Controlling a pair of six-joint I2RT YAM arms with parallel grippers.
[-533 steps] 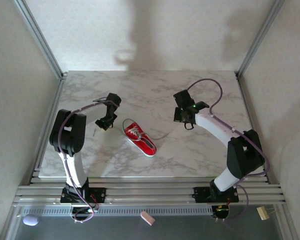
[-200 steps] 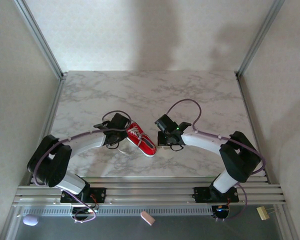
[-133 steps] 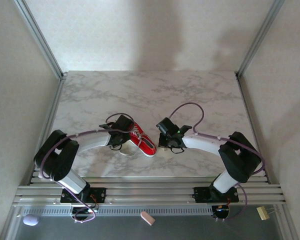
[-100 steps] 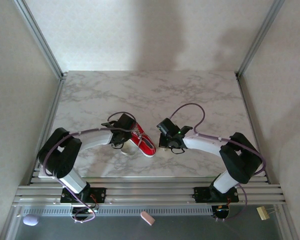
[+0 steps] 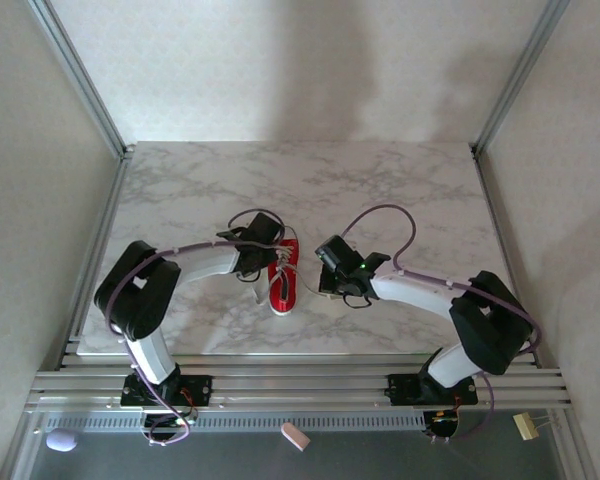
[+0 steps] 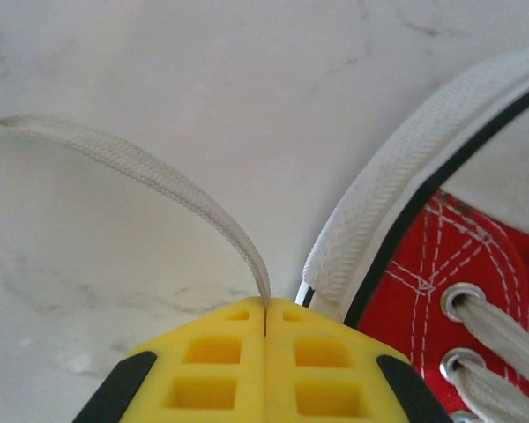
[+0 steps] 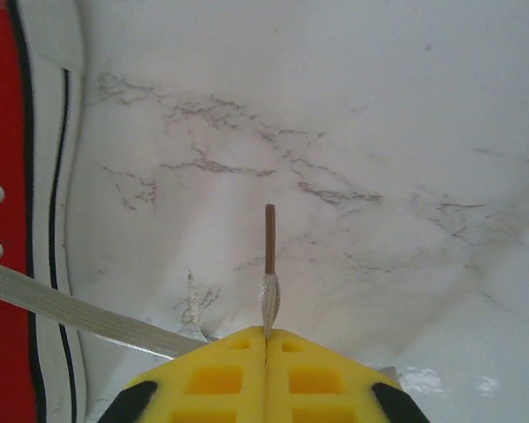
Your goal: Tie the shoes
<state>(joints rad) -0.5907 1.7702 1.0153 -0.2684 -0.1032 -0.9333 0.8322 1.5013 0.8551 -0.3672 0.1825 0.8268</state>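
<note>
The small red sneaker (image 5: 283, 280) with white sole lies in the middle of the marble table, toe toward the back edge. My left gripper (image 5: 263, 262) sits at its left side; in the left wrist view its yellow fingers (image 6: 264, 310) are shut on a white lace (image 6: 150, 172) beside the shoe's white sole (image 6: 397, 189) and red upper (image 6: 441, 291). My right gripper (image 5: 325, 282) is close on the shoe's right. Its yellow fingers (image 7: 266, 335) are shut on the other lace's end, brown tip (image 7: 270, 238) poking out; the lace (image 7: 62, 308) runs back to the shoe (image 7: 0, 176).
The marble tabletop (image 5: 400, 190) is bare behind and to both sides of the shoe. Metal frame posts (image 5: 80, 80) stand at the back corners, and a rail (image 5: 300, 385) runs along the near edge. Purple cables (image 5: 380, 215) loop off both arms.
Both arms came in from the sides to the shoe. The left gripper moved right along the shoe, and the shoe turned from diagonal to pointing toward the back edge.
</note>
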